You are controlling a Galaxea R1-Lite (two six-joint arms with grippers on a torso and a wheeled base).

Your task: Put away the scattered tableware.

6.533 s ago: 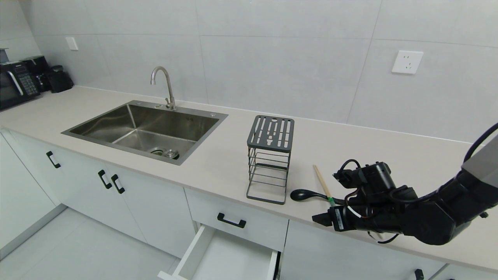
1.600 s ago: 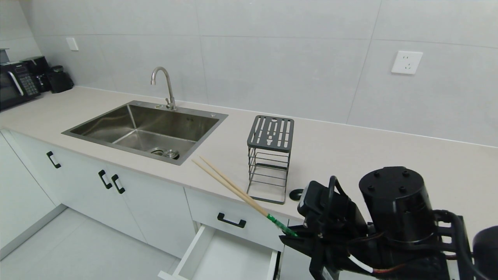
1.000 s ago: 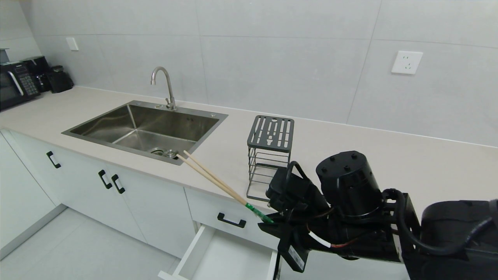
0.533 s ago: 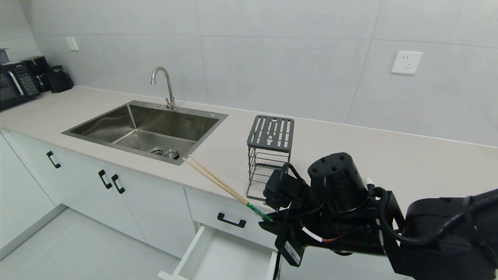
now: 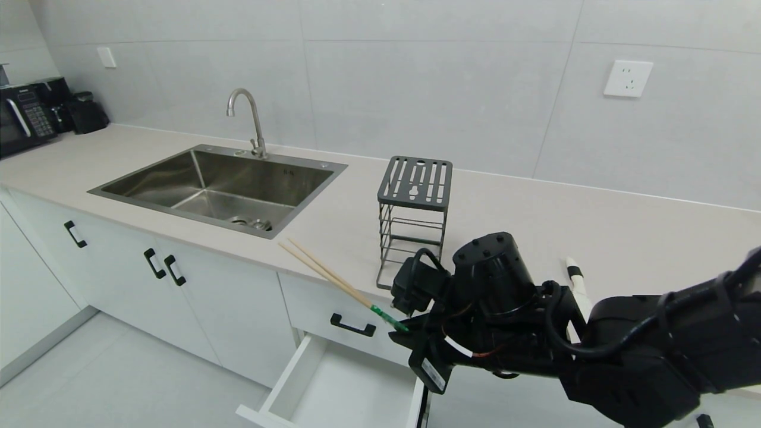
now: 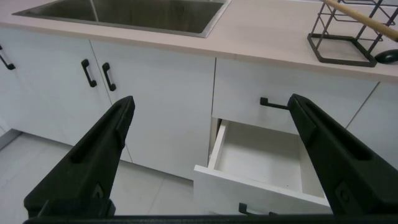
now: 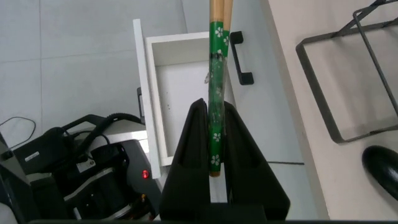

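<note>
right gripper (image 5: 401,328) pinches chopsticks (image 5: 330,277) at their green end, over open drawer (image 5: 333,392); tips point toward sink (image 5: 309,195). left gripper (image 6: 210,104) spread wide, holds nothing.

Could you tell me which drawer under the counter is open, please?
The lower drawer, pulled out beneath the held chopsticks; the upper drawer directly above it is shut.

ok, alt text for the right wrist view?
The right gripper, its fingers shut, holds a pair of wooden chopsticks with green flowered ends over an open white drawer. To one side, the beige countertop carries the base of a dark wire rack and a black spoon.
</note>
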